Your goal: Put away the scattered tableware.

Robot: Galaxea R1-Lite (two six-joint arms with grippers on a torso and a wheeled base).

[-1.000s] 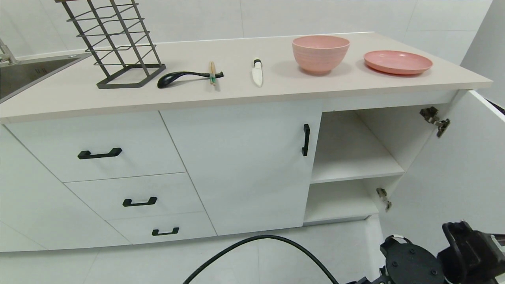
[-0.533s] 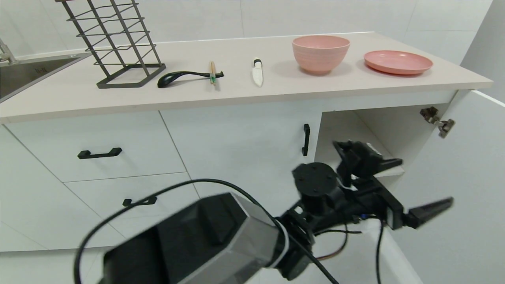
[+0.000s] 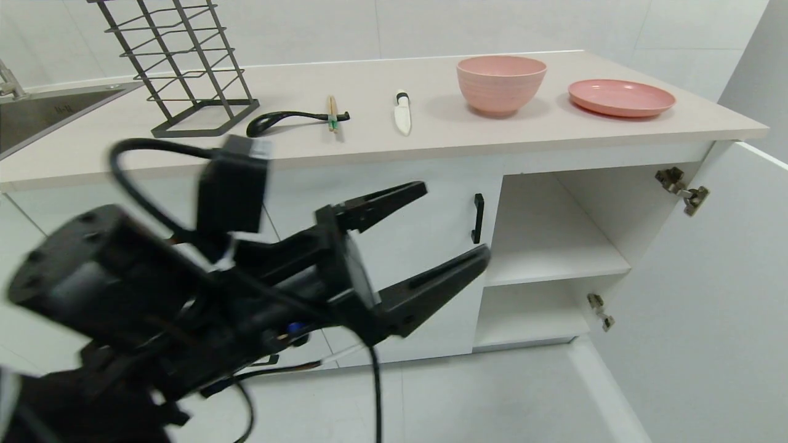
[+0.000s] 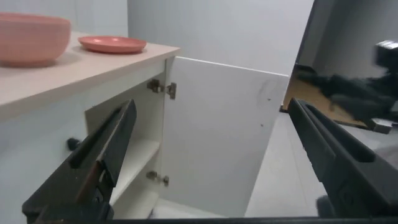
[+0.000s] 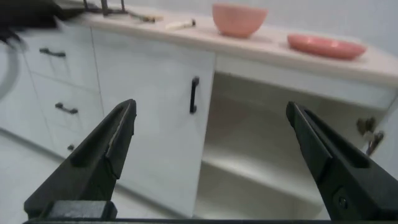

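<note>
Nothing seems put away yet. On the worktop (image 3: 381, 144), left to right, lie a black spoon (image 3: 271, 120), chopsticks (image 3: 332, 112), knife (image 3: 401, 114), pink bowl (image 3: 500, 83) and pink plate (image 3: 620, 96). The left end effector (image 3: 455, 216), released and holding nothing, hangs before the closed door left of the open cupboard (image 3: 554, 246). The right end effector (image 5: 210, 109) is likewise released.

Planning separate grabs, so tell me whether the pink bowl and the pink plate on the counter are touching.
Apart. The head view shows a strip of bare countertop between the pink bowl and the pink plate, so their rims are clearly separated.
</note>
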